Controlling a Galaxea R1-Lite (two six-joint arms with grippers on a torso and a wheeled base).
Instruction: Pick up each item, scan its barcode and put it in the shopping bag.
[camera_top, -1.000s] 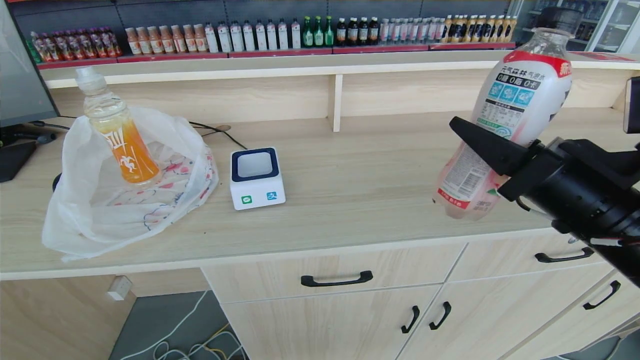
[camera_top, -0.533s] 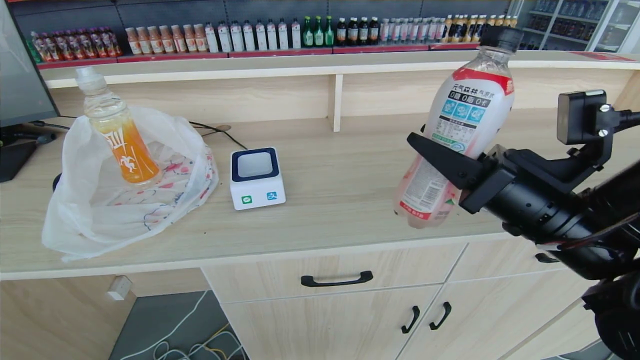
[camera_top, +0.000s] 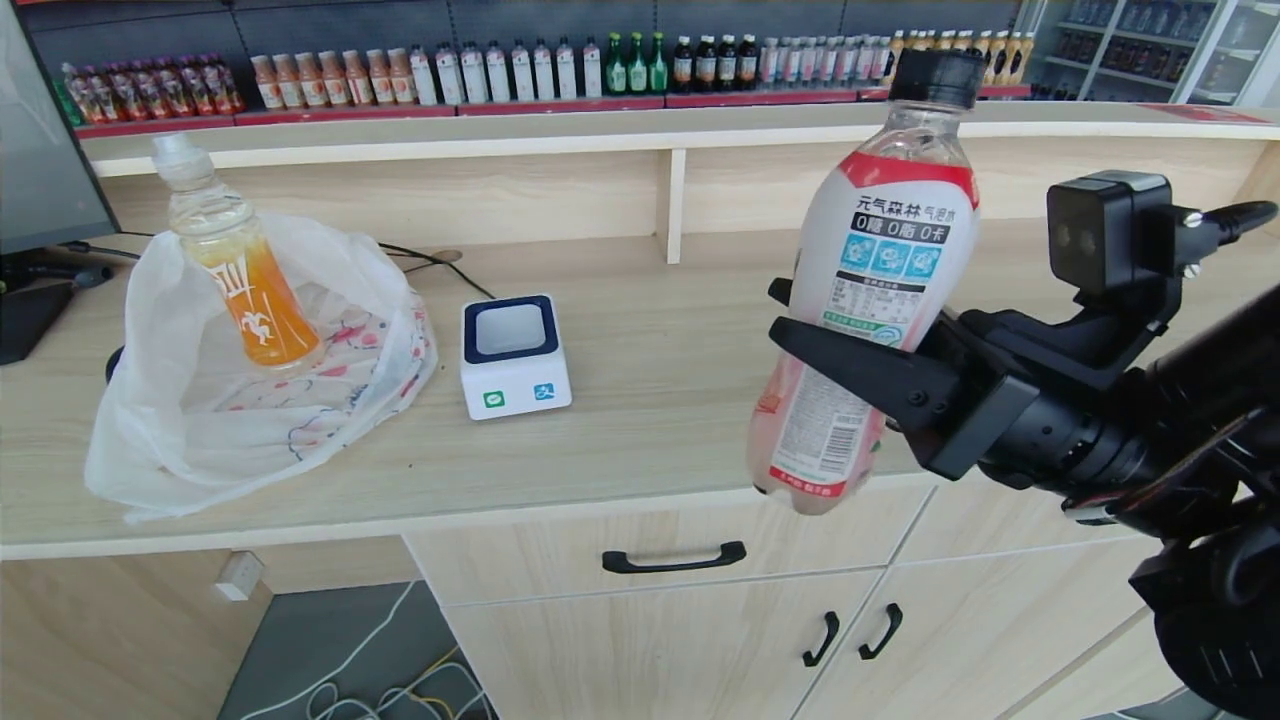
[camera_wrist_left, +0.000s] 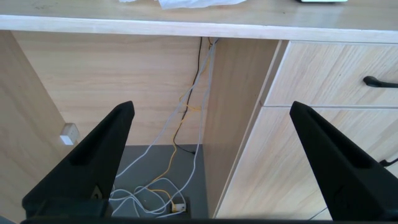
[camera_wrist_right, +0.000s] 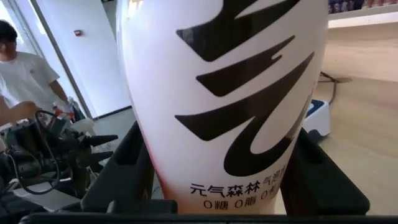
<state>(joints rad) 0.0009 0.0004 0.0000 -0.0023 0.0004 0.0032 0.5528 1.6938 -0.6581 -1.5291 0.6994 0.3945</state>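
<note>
Now the right end effector is clenched on the pink soda bottle, right of centre, held near upright above the bench edge so its low barcode can likely meet the scanner at centre-left. Meanwhile the left end effector hangs released; the shopping bag, far left, holds an orange drink.

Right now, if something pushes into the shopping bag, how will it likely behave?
The shopping bag looks thin and crumpled, so it will probably fold rather than resist. The orange bottle stands tilted inside it on loose film; a nudge from the pink bottle may tip it.
</note>
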